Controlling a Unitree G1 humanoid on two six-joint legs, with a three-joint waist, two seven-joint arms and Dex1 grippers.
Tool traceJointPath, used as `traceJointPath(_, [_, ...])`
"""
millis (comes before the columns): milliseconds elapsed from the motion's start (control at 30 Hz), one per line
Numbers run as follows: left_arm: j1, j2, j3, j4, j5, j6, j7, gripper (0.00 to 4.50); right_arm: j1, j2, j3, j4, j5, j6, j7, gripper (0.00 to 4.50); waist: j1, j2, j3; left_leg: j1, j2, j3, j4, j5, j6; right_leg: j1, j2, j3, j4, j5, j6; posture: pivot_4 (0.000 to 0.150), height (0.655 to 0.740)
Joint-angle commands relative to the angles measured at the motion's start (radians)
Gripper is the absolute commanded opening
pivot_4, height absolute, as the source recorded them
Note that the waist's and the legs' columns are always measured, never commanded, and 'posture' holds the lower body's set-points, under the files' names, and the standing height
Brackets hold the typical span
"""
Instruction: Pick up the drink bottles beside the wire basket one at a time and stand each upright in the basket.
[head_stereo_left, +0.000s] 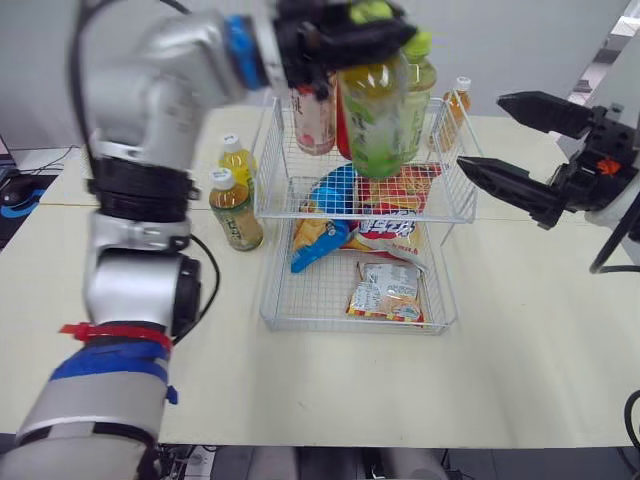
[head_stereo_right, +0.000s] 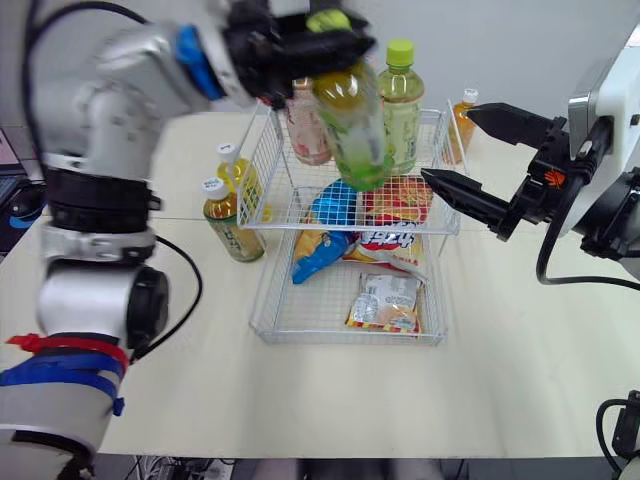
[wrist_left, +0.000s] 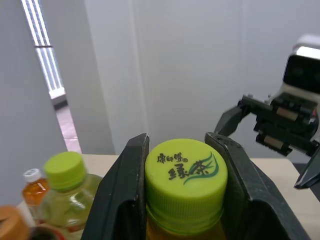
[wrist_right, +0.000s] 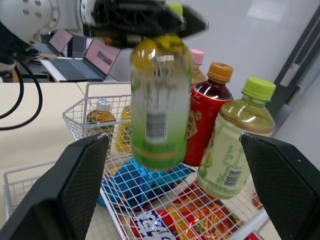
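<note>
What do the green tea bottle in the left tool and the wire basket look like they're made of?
The green tea bottle looks like clear glossy plastic: liquid shows through and highlights glint; its ridged lime cap looks plastic too. The wire basket seems thin metal wire with a white coating, forming an open grid.

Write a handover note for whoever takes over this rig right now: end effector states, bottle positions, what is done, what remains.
Left end effector: shut on the cap of the held green tea bottle, above the wire basket.
Right end effector: open, holding nothing, at the basket's right side.
Done: standing green tea bottle, red bottle and pink-capped bottle stand in the basket.
Left: lower the held one in; then the two white-capped bottles left of the basket, and the small orange bottle, apparently outside its far right corner.
</note>
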Motion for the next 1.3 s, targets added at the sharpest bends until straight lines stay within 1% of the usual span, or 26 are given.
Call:
traceJointPath(33, [-0.023, -0.066, -0.001, 0.026, 0.066, -0.109, 0.021, 1.36, 0.024, -0.017, -0.07, -0.057, 0.052, 0.003, -0.053, 4.5, 0.0, 0.0, 0.0, 0.0, 0.0, 0.0, 0.0, 0.0, 0.0, 0.0, 0.0, 0.0, 0.0, 0.0, 0.0, 0.15, 0.74])
traceJointPath(133, [-0.028, -0.111, -0.014, 0.084, 0.12, -0.151, 0.033, 1.36, 0.047, -0.017, -0.089, -0.073, 0.078, -0.007, -0.088, 4.5, 0.0, 0.001, 0.0, 0.0, 0.0, 0.0, 0.0, 0.0, 0.0, 0.0, 0.0, 0.0, 0.0, 0.0, 0.0, 0.15, 0.74])
traceJointPath(300, [-0.029, -0.144, -0.018, 0.147, 0.176, -0.194, 0.029, 1.36, 0.047, -0.022, -0.088, -0.084, 0.117, -0.019, -0.135, 4.5, 0.001, 0.001, 0.0, 0.0, 0.0, 0.0, 0.0, 0.0, 0.0, 0.0, 0.0, 0.0, 0.0, 0.0, 0.001, 0.15, 0.74])
traceJointPath(400, [-0.027, -0.155, -0.007, 0.161, 0.176, -0.2, 0.015, 1.36, 0.045, -0.029, -0.079, -0.085, 0.132, -0.024, -0.153, 4.5, 0.003, 0.001, 0.0, 0.0, -0.001, 0.0, 0.0, 0.0, 0.0, 0.001, 0.0, 0.0, 0.0, -0.001, 0.001, 0.15, 0.74])
traceJointPath(433, [-0.027, -0.156, -0.001, 0.159, 0.172, -0.197, 0.011, 2.08, 0.042, -0.031, -0.075, -0.085, 0.137, -0.026, -0.158, 4.5, 0.003, 0.001, 0.0, 0.0, -0.001, 0.0, 0.0, 0.0, 0.0, 0.001, 0.0, 0.0, 0.0, -0.001, 0.001, 0.15, 0.74])
traceJointPath(500, [-0.032, -0.16, 0.016, 0.158, 0.163, -0.193, 0.011, 2.54, 0.039, -0.037, -0.072, -0.081, 0.145, -0.03, -0.163, 4.5, 0.003, 0.001, 0.0, 0.0, -0.001, 0.0, 0.001, 0.0, 0.0, 0.001, 0.0, 0.0, 0.0, -0.001, 0.001, 0.15, 0.74])
traceJointPath(533, [-0.036, -0.159, 0.025, 0.157, 0.158, -0.192, 0.011, 2.91, 0.037, -0.039, -0.071, -0.078, 0.147, -0.033, -0.164, 4.5, 0.003, 0.001, 0.0, 0.0, -0.001, 0.0, 0.001, 0.0, 0.0, 0.001, 0.0, 0.0, 0.0, -0.001, 0.001, 0.15, 0.74])
traceJointPath(600, [-0.043, -0.158, 0.046, 0.154, 0.15, -0.193, 0.011, 3.45, 0.039, -0.041, -0.068, -0.074, 0.149, -0.039, -0.164, 4.5, 0.003, 0.001, 0.0, 0.0, -0.001, 0.0, 0.0, 0.0, 0.0, 0.001, 0.0, 0.0, 0.0, -0.001, 0.001, 0.15, 0.74])
traceJointPath(700, [-0.044, -0.152, 0.081, 0.119, 0.131, -0.204, 0.008, 4.44, 0.045, -0.039, -0.06, -0.068, 0.14, -0.055, -0.154, 4.5, 0.003, 0.001, 0.0, 0.0, -0.001, 0.0, 0.0, 0.0, 0.0, 0.001, 0.0, 0.0, 0.0, -0.001, 0.001, 0.15, 0.74])
traceJointPath(833, [-0.037, -0.122, 0.123, 0.059, 0.102, -0.166, 0.01, 4.48, 0.033, -0.041, -0.047, -0.051, 0.136, -0.074, -0.141, 4.5, 0.002, 0.001, 0.0, 0.0, -0.001, 0.0, 0.0, 0.0, 0.0, 0.001, 0.0, 0.0, 0.0, -0.001, 0.001, 0.15, 0.74])
traceJointPath(967, [-0.032, -0.048, 0.178, 0.01, 0.071, -0.114, 0.02, 4.48, 0.03, -0.05, -0.036, -0.03, 0.127, -0.091, -0.116, 4.5, 0.002, 0.001, 0.0, 0.001, -0.001, 0.0, 0.0, 0.0, 0.0, 0.001, 0.0, 0.0, 0.0, -0.001, 0.001, 0.15, 0.74])
traceJointPath(1167, [0.007, 0.11, 0.286, -0.058, -0.006, 0.023, 0.043, 4.48, 0.001, -0.059, -0.011, 0.003, 0.114, -0.109, -0.09, 4.5, 0.001, 0.001, 0.0, 0.001, 0.0, -0.001, 0.0, 0.0, 0.0, 0.001, 0.0, -0.001, 0.001, -0.001, 0.001, 0.15, 0.74])
traceJointPath(1300, [0.062, 0.247, 0.337, -0.069, 0.007, 0.057, 0.065, 4.48, -0.035, -0.059, 0.023, 0.024, 0.12, -0.113, -0.07, 4.5, -0.003, 0.002, 0.0, 0.002, 0.001, 0.0, 0.0, 0.0, 0.0, 0.001, 0.0, 0.0, 0.001, -0.001, 0.001, 0.15, 0.74])
